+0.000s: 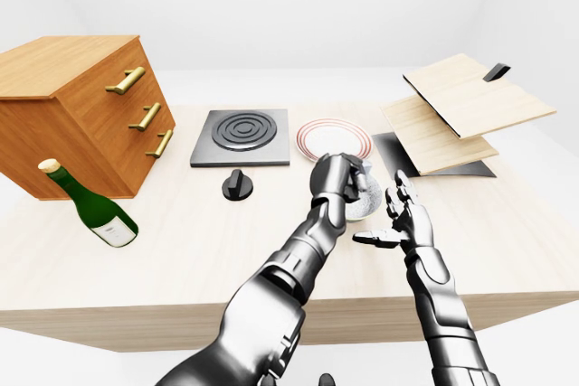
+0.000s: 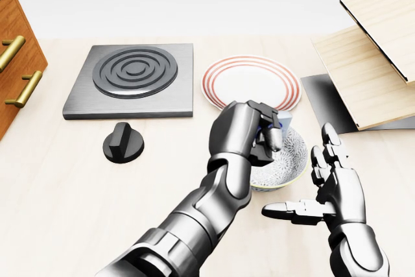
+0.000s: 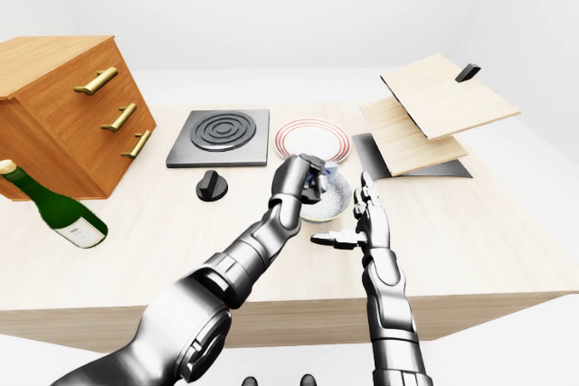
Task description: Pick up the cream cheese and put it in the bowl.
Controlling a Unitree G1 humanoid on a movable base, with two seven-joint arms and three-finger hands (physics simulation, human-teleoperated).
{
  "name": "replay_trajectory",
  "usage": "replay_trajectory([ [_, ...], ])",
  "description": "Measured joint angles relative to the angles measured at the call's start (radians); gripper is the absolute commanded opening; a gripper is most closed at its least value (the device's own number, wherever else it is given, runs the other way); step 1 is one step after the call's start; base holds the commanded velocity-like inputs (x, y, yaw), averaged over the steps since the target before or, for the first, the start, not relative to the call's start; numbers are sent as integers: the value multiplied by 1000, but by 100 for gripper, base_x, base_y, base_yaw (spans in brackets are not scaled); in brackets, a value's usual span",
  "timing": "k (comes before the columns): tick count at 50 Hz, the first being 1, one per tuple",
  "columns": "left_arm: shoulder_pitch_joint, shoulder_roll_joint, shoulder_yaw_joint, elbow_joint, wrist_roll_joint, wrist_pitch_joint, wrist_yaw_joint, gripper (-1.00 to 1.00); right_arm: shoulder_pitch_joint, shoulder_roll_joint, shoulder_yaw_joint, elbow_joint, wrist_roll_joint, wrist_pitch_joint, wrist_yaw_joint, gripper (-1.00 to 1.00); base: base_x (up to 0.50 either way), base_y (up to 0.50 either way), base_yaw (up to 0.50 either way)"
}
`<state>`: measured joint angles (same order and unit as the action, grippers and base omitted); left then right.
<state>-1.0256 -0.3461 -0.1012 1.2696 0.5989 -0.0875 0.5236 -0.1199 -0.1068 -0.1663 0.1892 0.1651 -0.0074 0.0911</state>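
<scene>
Wooden three-drawer cabinet (image 1: pixel 81 106) and green glass wine bottle (image 1: pixel 90 208) are being left untouched at the left of the left-eye view. Small blue-and-white cream cheese box (image 2: pixel 283 120) is being gripped in the curled silver left hand (image 2: pixel 249 131), held right over the patterned ceramic bowl (image 2: pixel 288 160), presumably for release into it. Silver right hand (image 2: pixel 334 189) is being kept splayed wide, empty, beside the bowl's right rim, likely standing clear.

A simulated kitchen set on a pale wooden counter (image 1: pixel 181 250): a stove burner plate (image 1: pixel 242 136) with its knob (image 1: pixel 237 184), a red-rimmed plate (image 1: pixel 333 139), a wine bottle (image 1: pixel 89 204) and a wooden drawer cabinet (image 1: pixel 77 110) at the left.
</scene>
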Motion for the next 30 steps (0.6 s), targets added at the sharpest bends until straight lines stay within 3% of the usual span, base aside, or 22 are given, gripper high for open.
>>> replay_trajectory([
  [3,-4,2,3,6,0,0,0,-100,-1,0,0,3,1,-2,0,100,0,0,0],
  [4,-5,3,4,8,0,0,0,-67,-1,0,0,4,1,-2,0,100,0,0,0],
  [5,-6,4,6,9,2,0,0,100,-2,-1,0,6,1,-4,0,100,0,0,0],
  [30,-31,11,4,-22,51,0,0,100,-17,0,9,56,-3,-30,-1,100,0,0,0],
])
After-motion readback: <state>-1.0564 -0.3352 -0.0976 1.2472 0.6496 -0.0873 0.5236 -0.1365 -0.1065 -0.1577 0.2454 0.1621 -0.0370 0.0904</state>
